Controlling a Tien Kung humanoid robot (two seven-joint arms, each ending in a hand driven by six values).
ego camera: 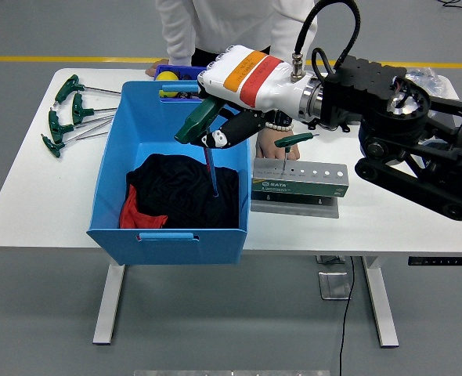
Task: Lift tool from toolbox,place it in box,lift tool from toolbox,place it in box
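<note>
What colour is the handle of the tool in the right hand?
Dark green, on the tool held by the right hand; head view.
</note>
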